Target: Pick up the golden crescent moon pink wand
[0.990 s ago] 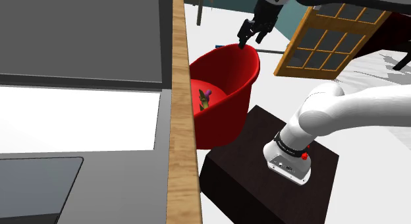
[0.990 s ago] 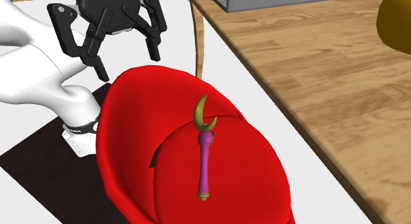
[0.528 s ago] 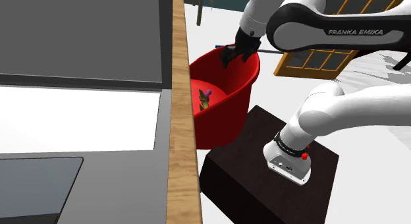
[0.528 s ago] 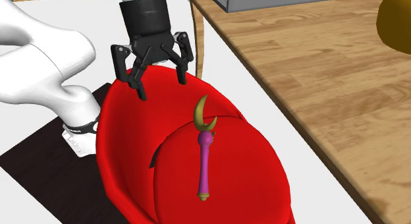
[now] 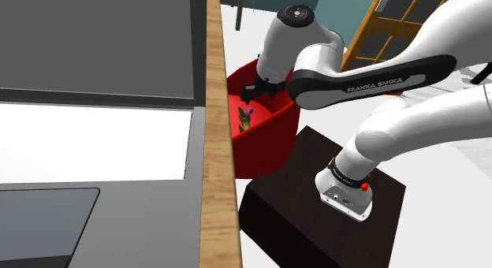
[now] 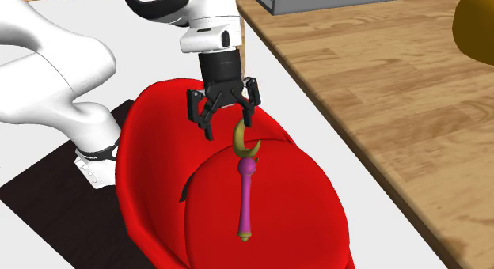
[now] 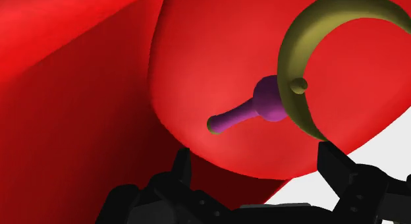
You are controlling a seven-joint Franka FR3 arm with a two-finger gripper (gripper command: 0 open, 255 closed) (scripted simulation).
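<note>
Okay, wand (image 6: 246,184) lay on the seat of the red chair (image 6: 150,157), not on the wooden surface (image 6: 380,101) beside it. Jaws stood wide apart and empty just above the crescent, touching nothing. They were likely spread to straddle the wand, and the arm reached in over the backrest since the wand sat deep in the tub. Long axis ran front-to-back on the seat, gold crescent toward the backrest and jaws, pink handle tip toward the seat's front edge.
</note>
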